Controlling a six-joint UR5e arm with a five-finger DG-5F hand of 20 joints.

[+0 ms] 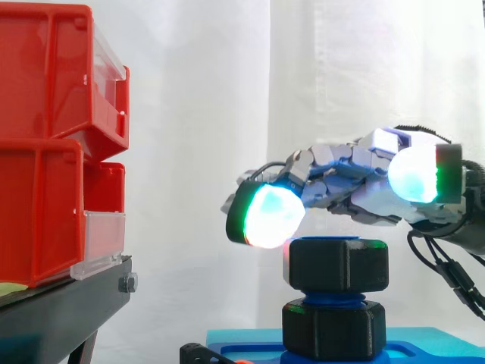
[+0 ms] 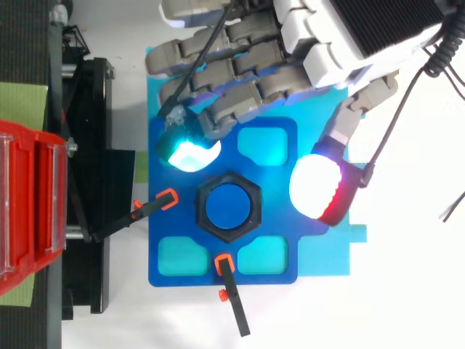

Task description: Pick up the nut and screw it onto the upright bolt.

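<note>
Hand (image 2: 363, 33) is closest to the top cam. It comes in from the top edge and hangs over the bolt (image 2: 227, 206). Fingers are loosely extended and spread, holding nothing. One glowing fingertip pad (image 2: 187, 153) and the thumb pad (image 2: 316, 187) sit on opposite sides of the bolt, w/ the bolt between them.

Red bins (image 1: 45, 144) are stacked on the black stand (image 1: 68, 303), well off to the bolt's view-left and away from the work. The blue fixture plate (image 2: 280, 218) carries the bolt at its centre, w/ cut-outs around it. The black hex nut (image 1: 337, 265) is already seated at the bolt's top end. A second black hex collar (image 1: 333, 330) sits lower, at the bolt's foot, w/ a band of blue thread between the two. Two orange-tipped clamps (image 2: 156, 206) (image 2: 231, 291) lie at the plate's edge, near the bolt.

Key relation: the nut lies just below the hand. The bolt axis is vertical, so any turning goes round that axis. Judging by this, pick-up looks done and what's left is running the nut down.

Side view gives heights: the fingertip pad hangs at about the level of the nut's top rim, the thumb pad higher and nearer the side cam, and both hex parts show. It can't show whether the pad touches the nut. Top view settles that: the pad is just beside the hex, apart from it. It also gives the hex outline and the clamps, but no heights.
</note>
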